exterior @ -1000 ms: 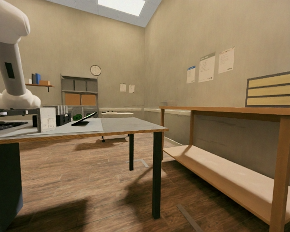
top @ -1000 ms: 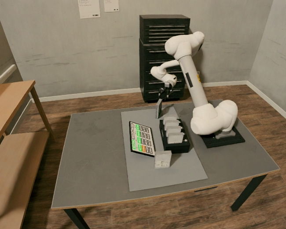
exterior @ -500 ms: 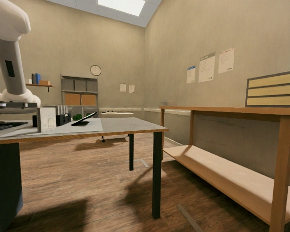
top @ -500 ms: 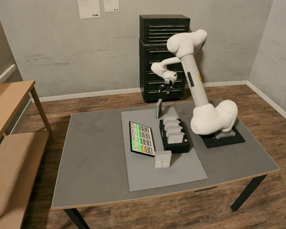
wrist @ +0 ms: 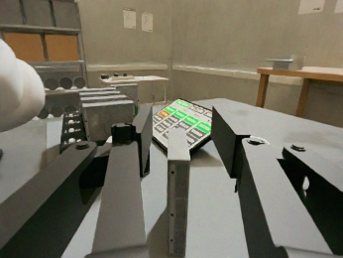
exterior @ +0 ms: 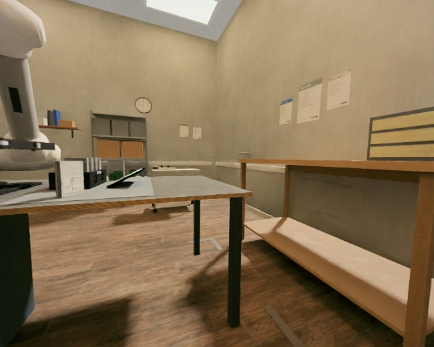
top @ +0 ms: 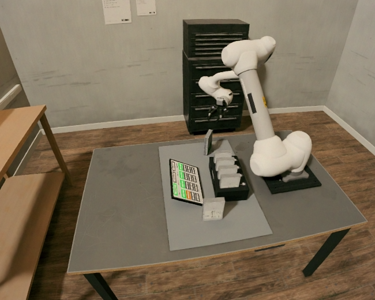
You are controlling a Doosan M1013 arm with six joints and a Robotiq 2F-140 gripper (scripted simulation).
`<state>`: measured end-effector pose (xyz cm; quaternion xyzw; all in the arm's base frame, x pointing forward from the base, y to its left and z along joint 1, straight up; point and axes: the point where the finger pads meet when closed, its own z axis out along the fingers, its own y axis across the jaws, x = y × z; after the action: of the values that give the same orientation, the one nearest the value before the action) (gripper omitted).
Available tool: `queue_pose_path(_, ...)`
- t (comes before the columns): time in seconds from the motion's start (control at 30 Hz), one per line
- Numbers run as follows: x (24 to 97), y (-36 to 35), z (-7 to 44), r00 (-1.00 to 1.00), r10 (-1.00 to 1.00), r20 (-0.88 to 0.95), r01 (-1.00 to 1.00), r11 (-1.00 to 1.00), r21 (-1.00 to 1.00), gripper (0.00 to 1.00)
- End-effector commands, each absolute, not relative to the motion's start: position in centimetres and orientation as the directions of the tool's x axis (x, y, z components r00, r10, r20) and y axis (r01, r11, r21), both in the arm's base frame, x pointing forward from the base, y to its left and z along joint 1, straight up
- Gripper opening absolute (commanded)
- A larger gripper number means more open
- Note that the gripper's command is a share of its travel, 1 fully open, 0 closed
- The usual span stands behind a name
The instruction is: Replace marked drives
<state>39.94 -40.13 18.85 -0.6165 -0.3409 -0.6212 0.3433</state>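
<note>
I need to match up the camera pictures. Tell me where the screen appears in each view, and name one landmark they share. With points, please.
Top: the screen (top: 187, 181) (exterior: 126, 177) (wrist: 192, 121) is near the middle, left of the dock.
Exterior: left part, a thin tilted slab right of the dock.
Wrist: upper middle, right of the dock.
Shared landmark: the black dock (top: 231, 195) (exterior: 95, 178) (wrist: 64, 136).

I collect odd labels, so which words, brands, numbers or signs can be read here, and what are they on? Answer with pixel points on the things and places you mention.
No text can be quoted with certainty:
Tilted screen (top: 186, 182) (wrist: 182, 125): rows of small marks, too blurred.
Standing drive (top: 213, 209) (exterior: 69, 179): printed label, too small.
Wall sheets (top: 116, 11) (exterior: 309, 100) (wrist: 130, 19): headings and lines, unreadable.
Wall clock (exterior: 143, 105): numerals too faint.
Arm (top: 262, 106): yellow sticker, illegible.
</note>
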Motion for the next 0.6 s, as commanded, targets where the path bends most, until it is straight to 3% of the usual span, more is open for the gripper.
queue_pose_path(0.0, 39.9, -40.2, 19.6, -0.005, -0.005, 1.000, 0.847, -0.532, 0.001, 0.40)
queue_pose_path(0.57, 39.9, -40.2, 21.6, -0.005, -0.005, 1.000, 0.847, -0.532, 0.001, 0.40)
